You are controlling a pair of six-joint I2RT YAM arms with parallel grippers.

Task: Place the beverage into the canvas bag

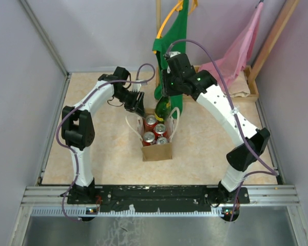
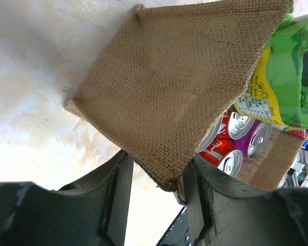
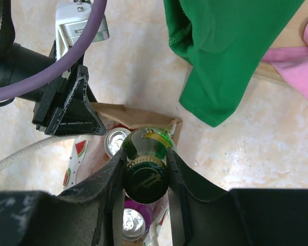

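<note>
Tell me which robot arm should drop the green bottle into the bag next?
Right. The right gripper is shut on the green bottle by its neck, at the mouth of the canvas bag beside the cans. The left gripper is pinching the bag's side panel, so it is not free.

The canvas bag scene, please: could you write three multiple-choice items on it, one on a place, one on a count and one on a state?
1. Where is the green bottle?
A. Lying on its side beside the bag
B. Upright at the far end of the canvas bag
C. Standing far from the bag

2. How many cans show in the bag from above?
A. Two
B. Four
C. Six

3. What is the right gripper doing?
A. Open, holding nothing
B. Shut on a bag handle
C. Shut on the bottle's top

Answers: 1 B, it stands by the cans at the bag's far end; 2 B, four can tops show; 3 C, it clamps the bottle's top from both sides.
</note>
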